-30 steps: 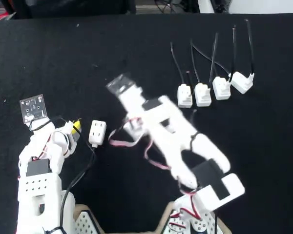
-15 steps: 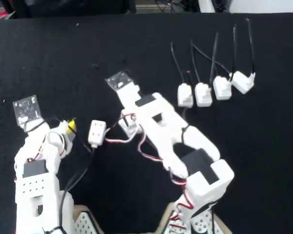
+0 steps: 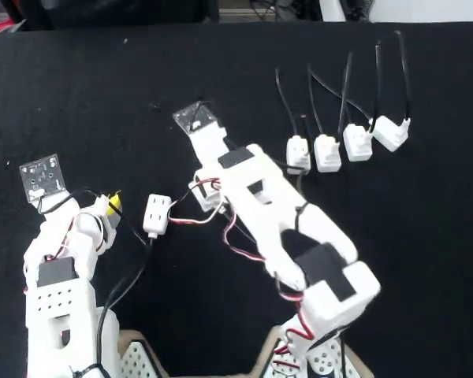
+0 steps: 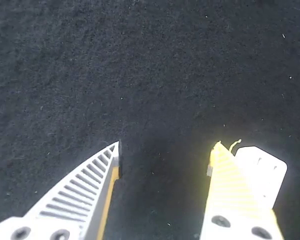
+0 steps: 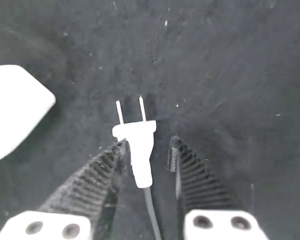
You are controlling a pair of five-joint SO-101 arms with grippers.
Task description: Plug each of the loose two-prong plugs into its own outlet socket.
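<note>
A white two-prong plug [image 5: 138, 145] lies between the fingers of my right gripper [image 5: 147, 140], its prongs pointing away and its cord trailing back under the wrist. One finger [image 5: 112, 167] touches the plug's flange, and a dark gap separates the plug from the other finger. The gripper is open. From above, the right gripper [image 3: 207, 197] sits just right of a white outlet socket [image 3: 156, 214], which also appears as a pale block [image 5: 17, 110] beside the gripper. My left gripper [image 3: 110, 206] [image 4: 165, 145] stands open over bare cloth, with the socket [image 4: 262, 170] beside its yellow finger.
Several white blocks on black cords [image 3: 327, 152] stand in a row at the back right. The socket's black cord [image 3: 130, 276] runs toward the front edge between the arms. The table is covered in black cloth [image 3: 102, 94], bare at the back left.
The right arm swung left and stretched a little farther out, settling beside the socket. The left gripper drew slightly left, away from the socket.
</note>
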